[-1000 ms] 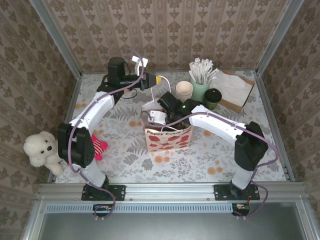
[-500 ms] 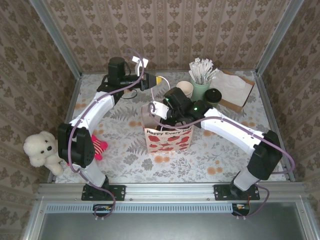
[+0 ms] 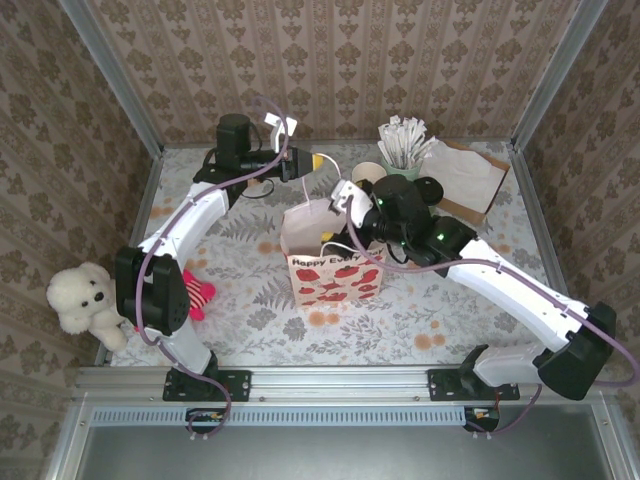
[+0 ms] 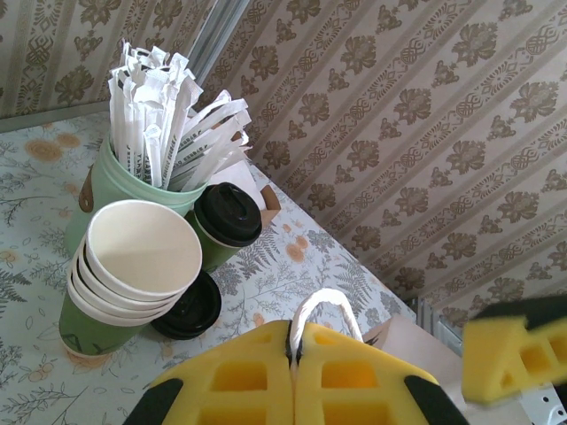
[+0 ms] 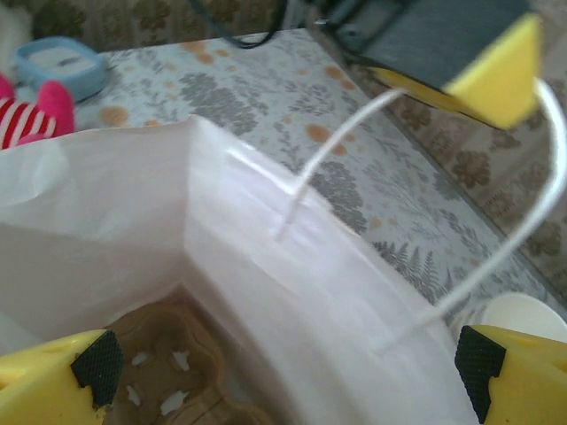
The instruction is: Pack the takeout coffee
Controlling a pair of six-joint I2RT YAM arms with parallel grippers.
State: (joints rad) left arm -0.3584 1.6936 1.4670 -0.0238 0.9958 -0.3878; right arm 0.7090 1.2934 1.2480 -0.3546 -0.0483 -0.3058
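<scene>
The takeout coffee [image 4: 228, 219], a small dark green cup with a black lid, stands at the back right between the cream cup stack [image 4: 142, 257] and the brown napkin bag; my right arm partly covers this cup [image 3: 429, 189] in the top view. My left gripper [image 3: 312, 160] [image 4: 294, 354] is shut on the white handle [image 4: 323, 305] of the paper gift bag [image 3: 335, 262], holding it up. My right gripper [image 3: 340, 228] [image 5: 283, 390] hovers open over the bag's mouth, nothing between its fingers. A brown cup carrier [image 5: 164, 372] lies at the bag's bottom.
A mint-green cup of white stirrers [image 3: 402, 150] stands behind the coffee, and a loose black lid [image 4: 186, 305] lies by the cream cups. The napkin bag [image 3: 468, 178] sits at the back right. A white teddy [image 3: 85, 298] and a red striped toy [image 3: 198, 293] lie at the left.
My right arm has swung to the right and its gripper has drawn up from inside the bag to above the bag's mouth. The left gripper has kept hold of the handle.
</scene>
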